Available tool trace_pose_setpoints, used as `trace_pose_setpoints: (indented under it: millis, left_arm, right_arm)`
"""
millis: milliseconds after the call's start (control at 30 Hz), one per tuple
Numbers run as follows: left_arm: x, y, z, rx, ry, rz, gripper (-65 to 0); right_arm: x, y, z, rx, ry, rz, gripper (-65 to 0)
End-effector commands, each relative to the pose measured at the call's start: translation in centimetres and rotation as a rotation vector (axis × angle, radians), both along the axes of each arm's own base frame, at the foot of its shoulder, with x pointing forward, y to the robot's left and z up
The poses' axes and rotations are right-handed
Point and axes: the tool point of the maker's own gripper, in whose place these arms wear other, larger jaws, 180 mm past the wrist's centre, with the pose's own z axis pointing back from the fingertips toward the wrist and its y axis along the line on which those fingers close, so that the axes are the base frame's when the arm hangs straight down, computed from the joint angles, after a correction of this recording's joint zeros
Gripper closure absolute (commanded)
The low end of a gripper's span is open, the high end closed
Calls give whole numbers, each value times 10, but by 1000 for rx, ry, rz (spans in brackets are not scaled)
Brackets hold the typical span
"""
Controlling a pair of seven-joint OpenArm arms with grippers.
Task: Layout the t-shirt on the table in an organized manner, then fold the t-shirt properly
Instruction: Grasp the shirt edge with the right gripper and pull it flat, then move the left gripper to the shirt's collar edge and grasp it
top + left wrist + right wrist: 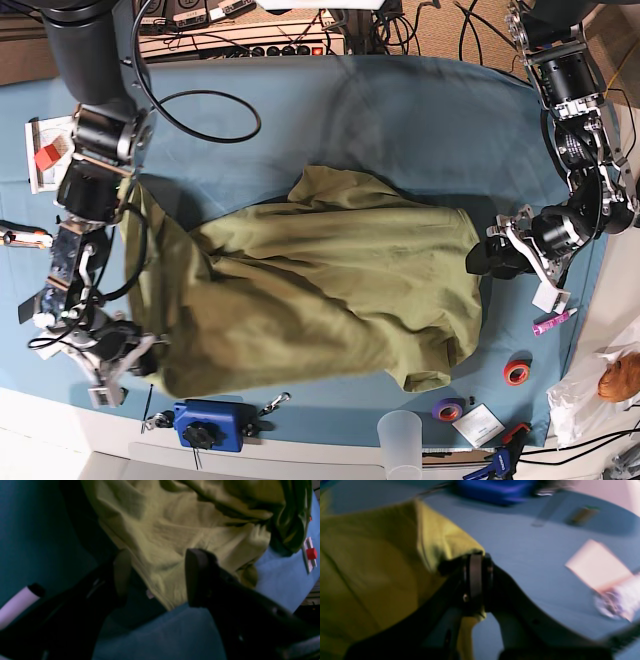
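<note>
Reaching the near corner is, we judge, the question for our left gripper (160,577), because it stands partly open and we see in its wrist view a pointed corner of the t-shirt (300,310) in the space between its two fingers. We cannot tell if this cloth is at the right depth for a grip, but no cloth is pinched there. The t-shirt lies wrinkled on the table (440,120), between our two arms, with its longer direction going roughly from one arm to the other in the base view. From the left gripper, the cloth extends across toward the right gripper (478,560), which is closed on the opposite side of the t-shirt and pulls it up a little into a crease. For the corner beside the left gripper, the left arm is clearly the nearer one. We think the present step is to spread the cloth, and folding is for afterwards. The next move asks, in our opinion, that the left gripper goes lower over this corner and then closes, while the right one lets go. If it closes too high, it may catch only air, or one loose wrinkle.
</note>
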Motion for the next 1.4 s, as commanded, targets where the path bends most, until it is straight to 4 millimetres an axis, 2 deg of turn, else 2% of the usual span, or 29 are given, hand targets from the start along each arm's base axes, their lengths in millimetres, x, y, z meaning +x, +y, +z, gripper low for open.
trace_pose_setpoints:
  millis: [0, 200, 400, 433, 533, 600, 800, 900, 1000, 1100, 1167, 1233, 1367]
  left_arm:
    - [9, 2, 18, -12, -61, 2, -346]
    - [9, 1, 19, -10, -67, -1, -346]
    - [9, 1, 19, -9, -67, -1, -346]
    - [9, 1, 19, -9, -67, -1, -346]
    - [9, 1, 19, -9, -67, -1, -346]
    - [9, 1, 19, -8, -66, -2, -346]
    - [-3, -1, 6, 8, 2, -35, -346]
    - [-18, -9, -1, -44, 31, -63, -345]
    - [-43, -19, -11, -45, 39, -130, -338]
    - [-67, -37, -3, -82, -34, -226, -301]
    - [-78, -47, 7, -94, -89, -266, -283]
    - [-79, -51, 17, -90, -138, -255, -283]
    - [-65, -34, 17, 56, -201, -181, -283]
  right_arm:
    - [13, -11, 35, -10, -95, -15, 0]
    - [16, -47, 50, -88, -160, -129, 0]
    - [16, -47, 50, -103, -165, -127, 0]
    - [16, -47, 50, -103, -163, -124, -34]
    - [16, -48, 49, -104, -158, -127, -218]
    - [15, -49, 50, -106, -158, -129, -256]
    - [8, -55, 54, -92, -115, -162, -256]
    - [4, -55, 81, -39, -163, -163, -255]
    - [-6, -58, 114, -12, -218, -168, -255]
    - [-18, -58, 134, -5, -235, -154, -255]
    - [-23, -55, 139, 7, -229, -140, -255]
    - [-26, -53, 137, 18, -209, -134, -255]
    - [-31, -49, 123, 30, -151, -116, -255]
